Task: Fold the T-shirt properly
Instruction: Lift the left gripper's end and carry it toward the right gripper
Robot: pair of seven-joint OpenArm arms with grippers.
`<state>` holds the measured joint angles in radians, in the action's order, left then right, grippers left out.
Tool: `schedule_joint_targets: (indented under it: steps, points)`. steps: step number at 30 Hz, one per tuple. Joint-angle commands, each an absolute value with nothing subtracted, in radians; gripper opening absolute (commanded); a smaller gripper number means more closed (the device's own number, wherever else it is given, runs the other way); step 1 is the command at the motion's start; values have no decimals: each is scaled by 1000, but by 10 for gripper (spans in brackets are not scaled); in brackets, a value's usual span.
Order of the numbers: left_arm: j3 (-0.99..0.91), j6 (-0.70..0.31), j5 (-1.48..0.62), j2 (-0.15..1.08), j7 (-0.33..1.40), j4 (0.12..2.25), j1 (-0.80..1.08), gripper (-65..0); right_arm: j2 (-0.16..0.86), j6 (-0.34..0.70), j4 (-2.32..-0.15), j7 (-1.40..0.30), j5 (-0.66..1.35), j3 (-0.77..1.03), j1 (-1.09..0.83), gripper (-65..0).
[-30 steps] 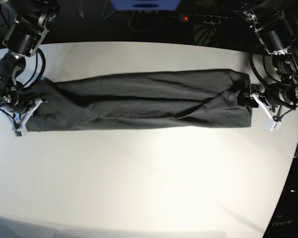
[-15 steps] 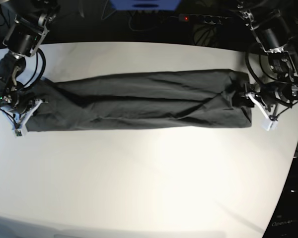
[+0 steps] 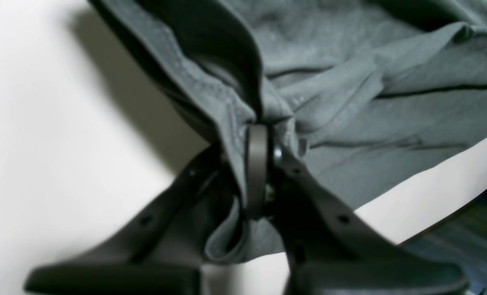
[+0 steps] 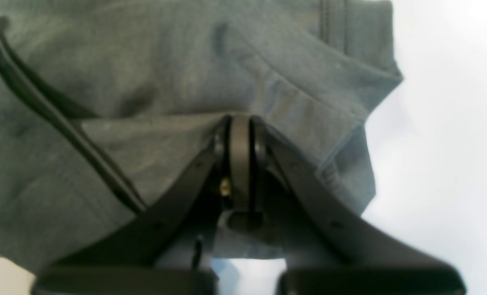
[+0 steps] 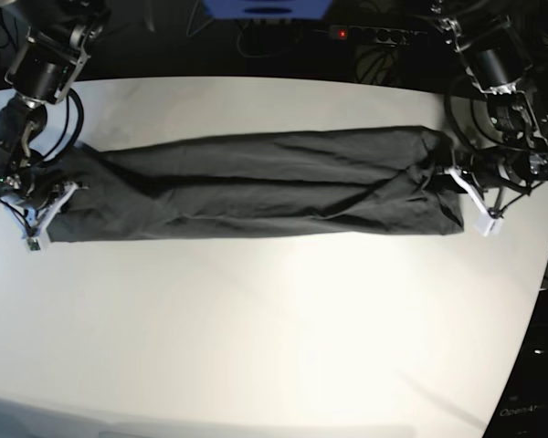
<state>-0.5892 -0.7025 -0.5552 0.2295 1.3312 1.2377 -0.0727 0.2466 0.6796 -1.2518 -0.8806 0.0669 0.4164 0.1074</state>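
T-shirt (image 5: 256, 185) lengthwise across table

Bright overhead glare washes the table (image 5: 274, 319) white; wrist views are soft, blurred nearest the jaws, with dark shadow left of the shirt (image 3: 349, 82).

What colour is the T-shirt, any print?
Plain dark charcoal grey T-shirt, no print visible; best seen in the base view.
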Motion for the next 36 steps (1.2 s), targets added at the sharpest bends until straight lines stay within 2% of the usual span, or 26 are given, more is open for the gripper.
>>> schedule_joint_targets:
  steps: [1, 6, 15, 21, 28, 32, 36]
  points:
    - [-584, -698, -492, 228, 1396, 1237, -85, -613, 234, 698, -1233, -966, 36, 409, 90, -647]
    - [-579, -698, -493, 208, 1396, 1237, -140, -613, 223, 698, -1233, -966, 36, 409, 90, -647]
    - [-352, -698, -493, 171, 1396, 1237, -197, -614, 222, 698, -1233, -960, 36, 407, 90, -647]
    - [-309, -698, -484, 193, 1396, 1245, -199, -614, 225, 698, -1233, -960, 36, 407, 90, -647]
    - [-291, -698, -484, 280, 1396, 1389, -197, -614, 222, 698, -1233, -960, 36, 407, 90, -647]
    - [-278, -698, -487, 285, 1396, 1460, -196, -614, 222, 698, -1233, -960, 36, 407, 90, -647]
    - [-176, -698, -486, 283, 1396, 1538, -199, -614, 220, 698, -1233, -960, 36, 407, 90, -647]
